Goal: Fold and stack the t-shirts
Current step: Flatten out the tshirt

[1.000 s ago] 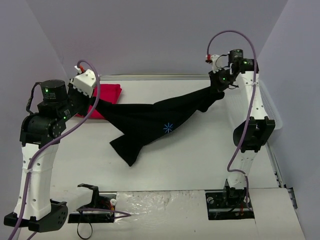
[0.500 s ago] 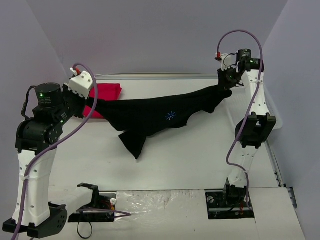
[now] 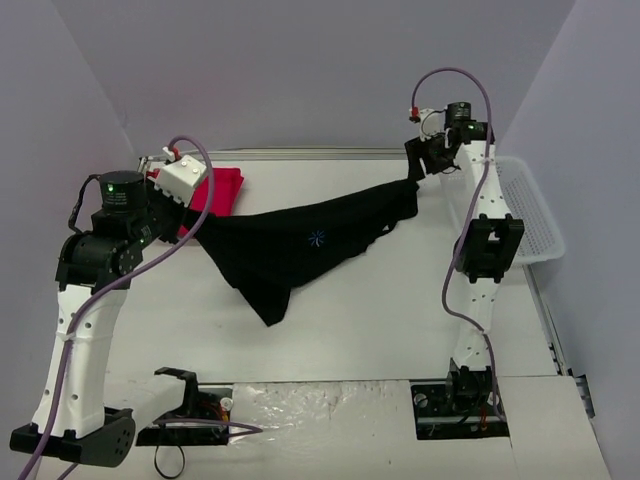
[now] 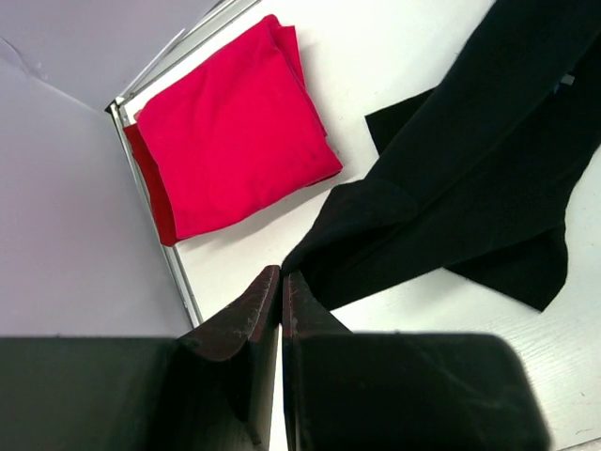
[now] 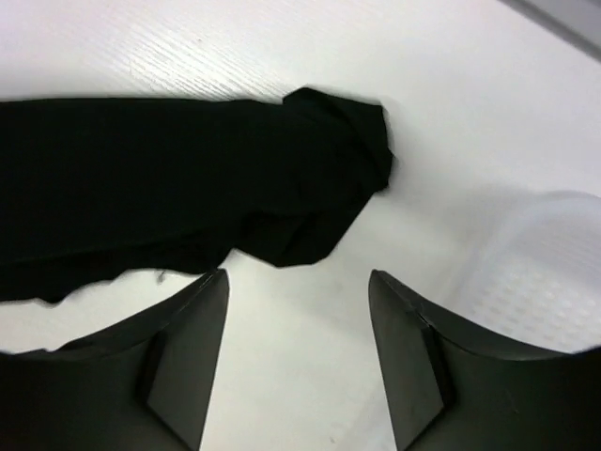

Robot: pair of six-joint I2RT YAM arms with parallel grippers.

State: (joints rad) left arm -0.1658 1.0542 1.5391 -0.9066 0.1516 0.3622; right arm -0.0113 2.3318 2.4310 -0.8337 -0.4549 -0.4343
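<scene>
Nearest: the black t-shirt (image 3: 300, 245) has a loose flap trailing toward the near edge of the tabletop (image 3: 380, 320), so the cloth isn't flat yet.

Left gripper (image 4: 282, 274): fingers together, pinching the shirt's left end. In the wrist view the cloth runs right up to the tips. That pinch looks like the reason the left side rises off the tabletop, with the starburst mark (image 3: 317, 238) facing up.

Right gripper (image 5: 299, 282), far right: fingers apart, nothing between them. The shirt's right end lies bunched on the tabletop below them. With only one end held, the shirt slumps across the middle from left to right.

Red t-shirt (image 4: 235, 122) sits folded at the far-left corner, just beside the black one and not touching it. It reads as the finished base of the stack. The basket (image 3: 530, 215) is at the far right beside the right arm, not in play.

Judgement: this is the spreading step, early in the black shirt's fold. Next move needs a right-side grip on a proper corner. The risk is grabbing the bunched lump and folding in a twist.
</scene>
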